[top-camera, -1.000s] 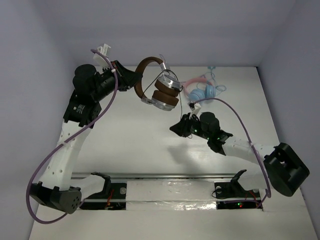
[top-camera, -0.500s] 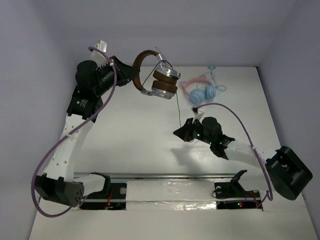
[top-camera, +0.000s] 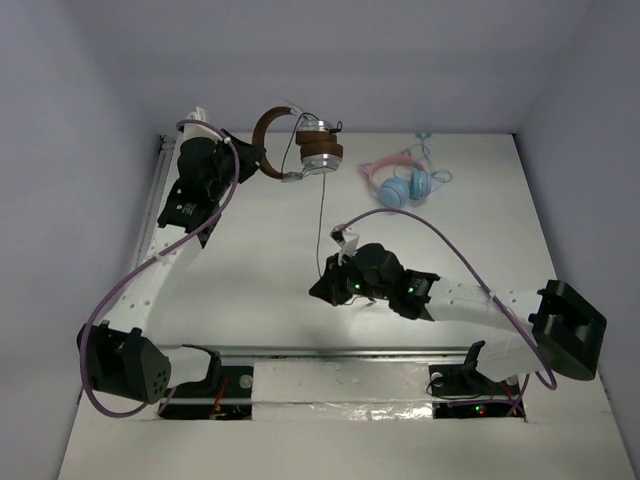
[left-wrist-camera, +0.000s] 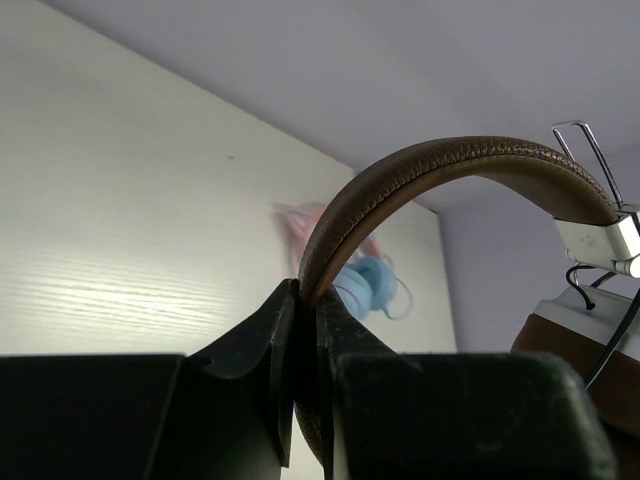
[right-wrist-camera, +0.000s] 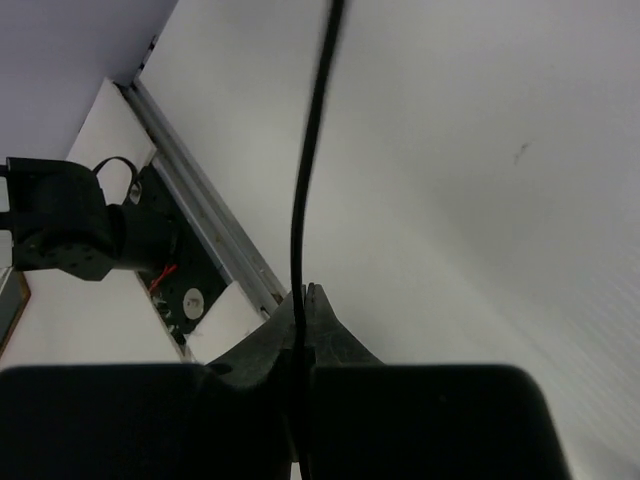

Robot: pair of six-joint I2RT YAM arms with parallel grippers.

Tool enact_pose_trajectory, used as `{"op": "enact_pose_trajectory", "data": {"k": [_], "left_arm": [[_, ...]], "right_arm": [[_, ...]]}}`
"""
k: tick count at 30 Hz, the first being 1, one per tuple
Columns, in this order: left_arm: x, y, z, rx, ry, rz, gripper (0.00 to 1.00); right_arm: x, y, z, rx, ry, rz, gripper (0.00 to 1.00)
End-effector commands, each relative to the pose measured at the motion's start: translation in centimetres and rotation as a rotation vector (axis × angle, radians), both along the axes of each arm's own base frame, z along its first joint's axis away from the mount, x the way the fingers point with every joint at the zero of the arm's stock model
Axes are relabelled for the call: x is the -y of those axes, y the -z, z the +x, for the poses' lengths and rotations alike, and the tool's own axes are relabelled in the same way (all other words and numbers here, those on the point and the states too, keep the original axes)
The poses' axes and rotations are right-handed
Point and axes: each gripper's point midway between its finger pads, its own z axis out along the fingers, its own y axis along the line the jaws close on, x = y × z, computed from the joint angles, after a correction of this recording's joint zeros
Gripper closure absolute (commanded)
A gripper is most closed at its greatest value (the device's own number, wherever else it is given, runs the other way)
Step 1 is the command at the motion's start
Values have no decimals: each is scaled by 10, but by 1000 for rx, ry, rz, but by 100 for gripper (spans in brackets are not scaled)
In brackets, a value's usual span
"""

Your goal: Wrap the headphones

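The table [top-camera: 250,250] is white and walled by pale panels on three sides. The left arm [top-camera: 150,280] reaches up along the table's left side to its far-left part. The right arm [top-camera: 480,305] lies low across the table's near-right part, with its wrist near the table's middle.

The headphones [top-camera: 320,157] are held up over the table's far edge, left of its middle. The brown headband [left-wrist-camera: 450,165] arches away from the claw, and the earcups hang together at its ends. A smaller pink-and-blue pair [top-camera: 400,180] lies flat on the table's far-right part, well apart from both arms.

The cable [top-camera: 325,220] drops from the earcups in a nearly straight line toward the table's middle.

The left gripper [left-wrist-camera: 305,300] is pinched narrow on the headband's middle, with the brown strap rising out from between its two dark fingers. The right gripper [right-wrist-camera: 303,295] hangs over the table's middle, a little toward the near edge. Its jaws are drawn almost together with the cable [right-wrist-camera: 310,170] caught between the tips.
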Motion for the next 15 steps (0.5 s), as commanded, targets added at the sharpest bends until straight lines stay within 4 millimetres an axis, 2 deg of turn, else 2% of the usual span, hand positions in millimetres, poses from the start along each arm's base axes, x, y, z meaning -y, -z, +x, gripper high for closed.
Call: {"op": "enact_pose_trajectory", "data": {"k": [1, 2, 3, 4, 5, 6, 7, 8, 9, 10, 13, 14, 15], "left_arm": [[-23, -18, 13, 99, -157, 3, 100], [-26, -4, 14, 79, -209, 38, 100], [-27, 4, 14, 65, -232, 66, 100], [-35, 15, 15, 44, -286, 113, 100], [-26, 29, 13, 21, -279, 143, 100], [-23, 35, 12, 10, -287, 169, 100], [-28, 44, 10, -7, -336, 220, 100], [-13, 57, 5, -26, -317, 258, 100], [-10, 65, 2, -36, -323, 285, 100], [-7, 75, 0, -56, -322, 314, 100], [6, 114, -11, -115, -283, 386, 100], [7, 132, -18, -144, -270, 415, 100], [10, 140, -23, -156, -260, 430, 100]], "right_arm": [[-12, -15, -4, 29, -1, -57, 100], [-12, -14, -9, 21, -14, -82, 100], [-21, -27, -15, 36, -40, -72, 100], [-24, -30, -19, 38, -51, -77, 100], [-20, -25, -25, 21, -67, -126, 100], [-22, -30, -29, 27, -82, -134, 100], [-27, -46, -31, 39, -98, -122, 100], [-25, -46, -41, 26, -124, -153, 100], [-25, -51, -42, 32, -134, -157, 100], [-29, -66, -48, 40, -164, -140, 100], [-22, -75, -55, 39, -208, -175, 100], [-19, -84, -56, 43, -208, -186, 100], [-15, -92, -55, 66, -209, -186, 100]]}}
